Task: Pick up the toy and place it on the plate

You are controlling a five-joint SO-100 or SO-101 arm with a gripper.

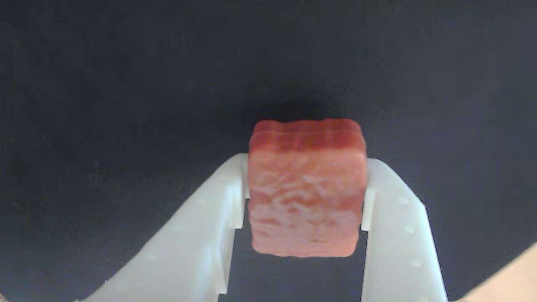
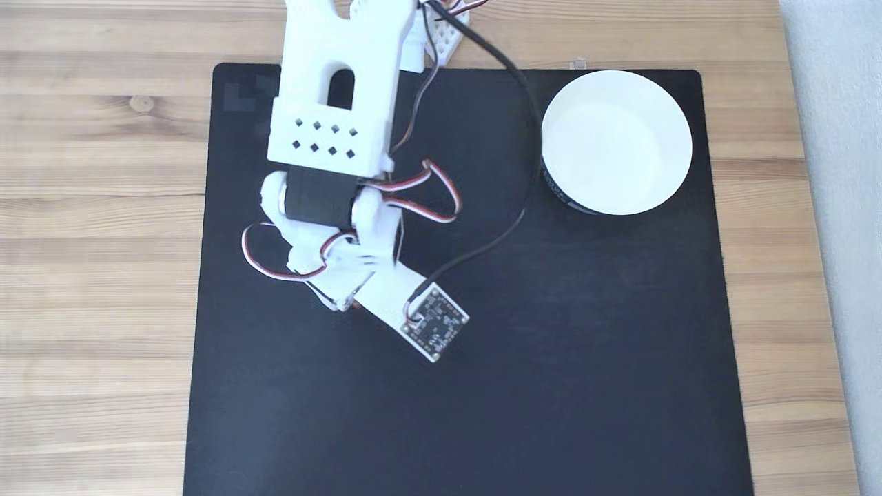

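Gripping the toy (image 1: 306, 197) flat-face-up, gripper (image 1: 305, 193) jaws closed.

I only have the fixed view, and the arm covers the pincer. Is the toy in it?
Observer: Yes. In the wrist view the toy sits in the pincer, with a white finger pressing each side.
Operator: Which way does it face?
Observer: Its dimpled broad face is turned to the wrist camera, with the ridged edge on top.
Operator: What is behind it?
Observer: The black mat, with a dark shadow just beyond the toy. I cannot tell whether it is lifted.
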